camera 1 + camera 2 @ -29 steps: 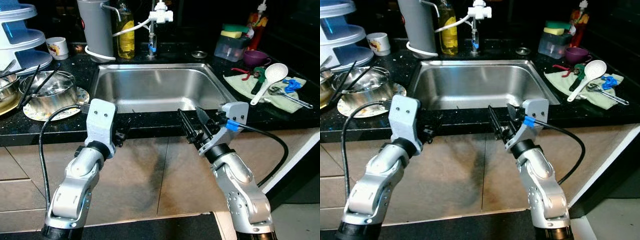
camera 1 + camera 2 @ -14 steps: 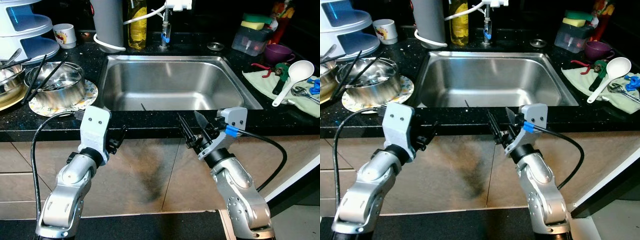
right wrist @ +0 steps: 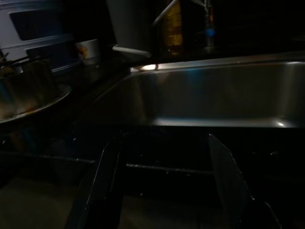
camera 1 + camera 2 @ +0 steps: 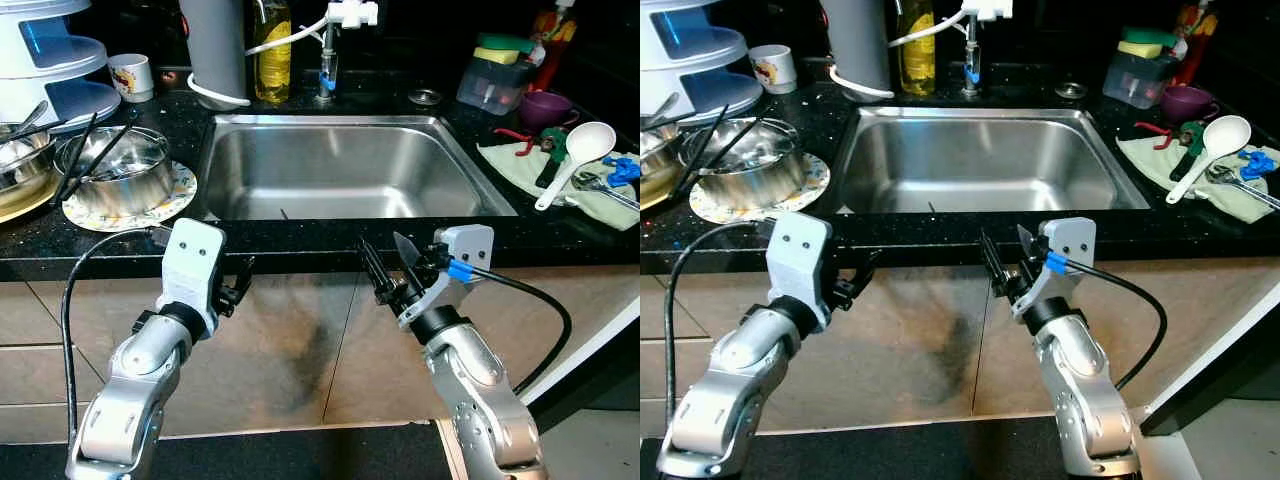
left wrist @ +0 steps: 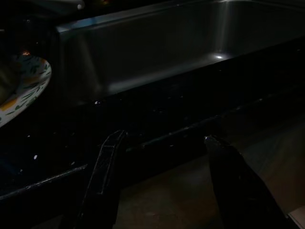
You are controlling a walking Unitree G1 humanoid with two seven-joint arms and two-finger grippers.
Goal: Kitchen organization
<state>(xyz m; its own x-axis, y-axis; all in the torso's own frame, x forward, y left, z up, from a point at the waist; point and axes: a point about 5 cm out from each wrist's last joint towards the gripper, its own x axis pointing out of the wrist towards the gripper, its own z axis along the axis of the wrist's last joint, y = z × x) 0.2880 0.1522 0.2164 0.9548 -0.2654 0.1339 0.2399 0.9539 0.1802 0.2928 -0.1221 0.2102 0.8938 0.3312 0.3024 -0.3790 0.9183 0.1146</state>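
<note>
— Standing before the sink (image 4: 340, 170), what do you record for the arms?

— Both are raised in front of the black worktop (image 4: 300, 237), about level with its top. The left pincer (image 5: 162, 157) has its fingers spread apart, grasping nothing. The right pincer (image 3: 164, 162) is likewise released, with bare worktop edge between its fingers (image 3: 224, 176).

— Where do they point?

— Toward the sink front; both wrist views are dark but show the steel basin ahead.

— Contents of the sink?

— One small dark speck near its front wall; I cannot tell what it is.

— Left side of the worktop?

— A steel bowl (image 4: 118, 180) sits on a patterned plate (image 4: 175, 195), with black chopsticks (image 4: 75, 165) leaning in it. A second bowl (image 4: 20, 170) is just beside it at the edge of view. Behind stand a white-and-blue tiered rack (image 4: 50, 60) and a mug (image 4: 132, 75).

— Behind the sink?

— A grey cylinder (image 4: 212, 50), a yellow bottle (image 4: 272, 55) and a white tap (image 4: 345, 20).

— Right side?

— A green cloth (image 4: 570, 190) carries a white ladle (image 4: 570, 160), pliers (image 4: 535, 150) and a blue item (image 4: 622, 168). Behind it are a purple cup (image 4: 548, 105) and a clear tub (image 4: 492, 85) with sponges (image 4: 505, 48) on top.
</note>
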